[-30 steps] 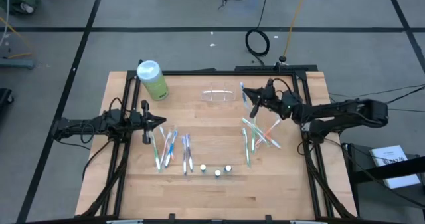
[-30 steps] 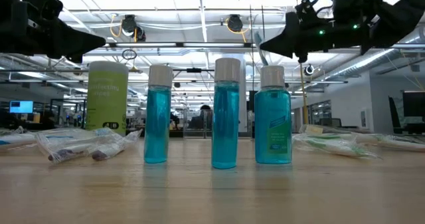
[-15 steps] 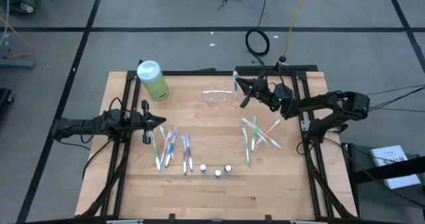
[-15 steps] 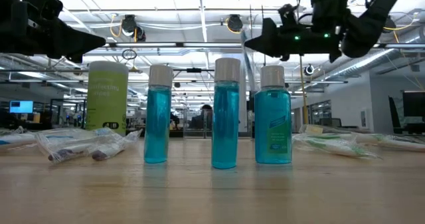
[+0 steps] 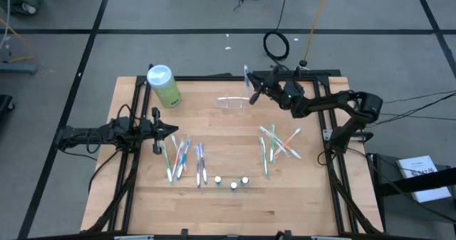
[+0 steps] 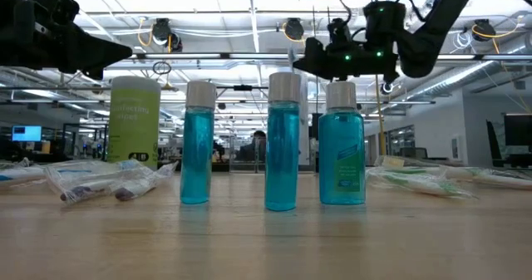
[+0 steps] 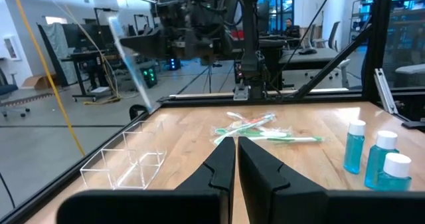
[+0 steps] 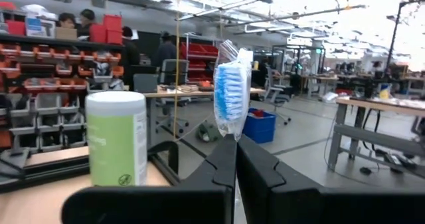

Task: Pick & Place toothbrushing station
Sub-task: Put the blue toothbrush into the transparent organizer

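Observation:
The toothbrushing station (image 5: 235, 102) is a small clear holder that stands on its base at the table's far middle; it also shows in the left wrist view (image 7: 126, 165). My right gripper (image 5: 252, 92) hovers over its right end, shut on a wrapped toothbrush (image 8: 231, 91) with blue-white bristles. My left gripper (image 5: 173, 129) waits shut over the table's left side, touching nothing. My right gripper pinches the wrapped toothbrush between its two fingers on the handle just below the head (image 8: 232, 136). The fingers come about level from the table's right, across the brush. The brush is lifted clear and nearly upright, head up, its lower end (image 7: 153, 104) above the holder.
A light-green bottle with a white cap (image 5: 164, 85) stands at the far left. Loose toothbrushes lie in a left pile (image 5: 182, 158) and a right pile (image 5: 278, 140). Three small blue bottles (image 5: 231, 183) stand near the front middle.
My right gripper has carried the toothbrush from above the right pile toward the table's far edge and leftward, ending over the holder's right end. It stayed shut, and the brush stayed upright and clear of the table.

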